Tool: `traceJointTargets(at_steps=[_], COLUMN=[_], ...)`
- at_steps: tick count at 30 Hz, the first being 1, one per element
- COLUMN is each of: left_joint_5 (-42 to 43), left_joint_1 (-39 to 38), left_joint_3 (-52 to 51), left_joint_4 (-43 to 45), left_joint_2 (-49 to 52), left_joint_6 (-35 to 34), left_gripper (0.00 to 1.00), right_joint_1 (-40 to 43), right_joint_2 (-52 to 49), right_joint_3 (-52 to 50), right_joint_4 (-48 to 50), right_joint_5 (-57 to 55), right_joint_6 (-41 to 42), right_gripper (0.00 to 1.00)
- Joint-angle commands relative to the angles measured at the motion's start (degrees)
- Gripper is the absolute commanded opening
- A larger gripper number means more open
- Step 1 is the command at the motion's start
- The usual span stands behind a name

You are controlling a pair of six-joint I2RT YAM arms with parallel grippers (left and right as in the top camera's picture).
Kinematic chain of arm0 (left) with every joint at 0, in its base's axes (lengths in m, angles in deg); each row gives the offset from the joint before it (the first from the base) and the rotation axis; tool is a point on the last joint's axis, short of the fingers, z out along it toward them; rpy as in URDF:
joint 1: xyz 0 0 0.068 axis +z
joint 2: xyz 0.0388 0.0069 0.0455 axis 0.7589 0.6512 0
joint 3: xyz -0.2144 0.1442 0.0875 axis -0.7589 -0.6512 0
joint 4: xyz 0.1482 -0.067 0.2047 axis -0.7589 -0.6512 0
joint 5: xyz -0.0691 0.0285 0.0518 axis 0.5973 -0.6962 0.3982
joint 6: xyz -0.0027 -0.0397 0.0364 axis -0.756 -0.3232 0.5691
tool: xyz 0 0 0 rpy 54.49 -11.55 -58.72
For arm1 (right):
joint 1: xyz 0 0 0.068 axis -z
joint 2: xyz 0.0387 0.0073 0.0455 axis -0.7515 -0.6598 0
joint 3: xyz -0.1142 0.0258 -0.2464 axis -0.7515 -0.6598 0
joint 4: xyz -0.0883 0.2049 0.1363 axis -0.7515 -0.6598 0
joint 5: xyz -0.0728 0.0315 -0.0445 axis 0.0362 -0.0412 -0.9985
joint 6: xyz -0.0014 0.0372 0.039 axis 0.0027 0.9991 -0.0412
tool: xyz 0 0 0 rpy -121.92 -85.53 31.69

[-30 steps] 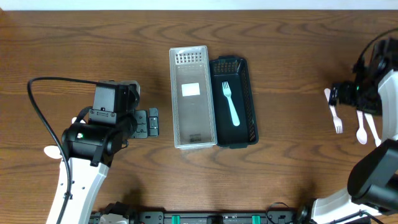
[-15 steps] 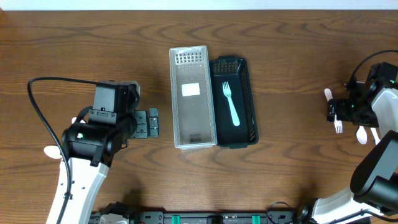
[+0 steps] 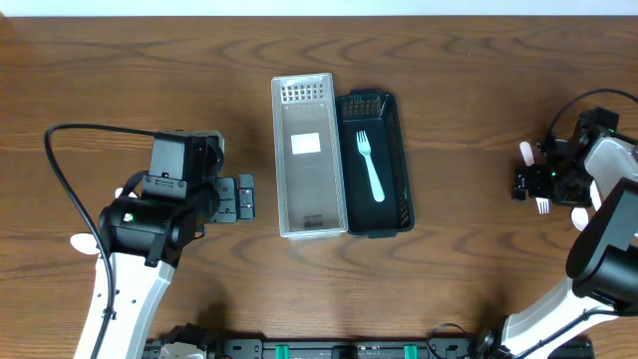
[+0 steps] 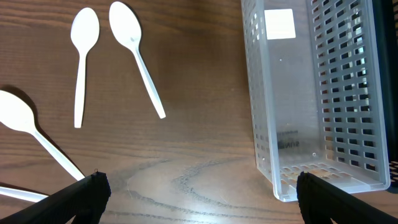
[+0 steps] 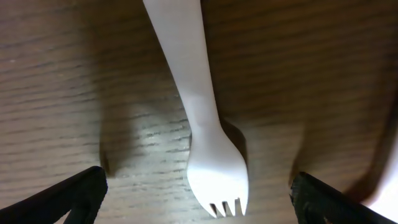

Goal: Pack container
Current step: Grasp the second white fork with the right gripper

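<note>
A black basket holds a light blue fork, beside a clear container at the table's middle. My right gripper is open and low over a white fork at the far right; the fork lies between the fingertips, untouched. A white spoon lies beside it. My left gripper is open and empty, left of the clear container. Three white spoons lie on the wood in the left wrist view.
A white spoon end shows under the left arm. The table's far edge runs along the top.
My right gripper has come down and toward the front over the white fork, now straddling it. The left arm has not moved.
</note>
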Motion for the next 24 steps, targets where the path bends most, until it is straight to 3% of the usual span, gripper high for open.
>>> traceJointTargets(at_steps=[1, 15, 20, 24], left_joint_5=[-0.9, -0.9, -0.9, -0.9], left_joint_1=[0.2, 0.2, 0.2, 0.2], left_joint_3=[0.5, 0.5, 0.5, 0.5], left_joint_4=[-0.1, -0.2, -0.1, -0.2], left_joint_2=[0.2, 0.2, 0.2, 0.2], left_joint_6=[0.1, 0.1, 0.1, 0.1], left_gripper=[0.98, 0.98, 0.98, 0.98], right_joint_1=[0.5, 0.5, 0.5, 0.5], right_joint_2=[-1.3, -3.0, -3.0, -3.0], right_joint_3=[-0.1, -0.1, -0.1, -0.1], right_joint_4=[0.3, 0.3, 0.3, 0.3], right_joint_5=[0.7, 2.4, 3.7, 4.4], right_joint_6=[-0.9, -0.9, -0.9, -0.9], right_gripper=[0.96, 0.8, 0.53, 0.43])
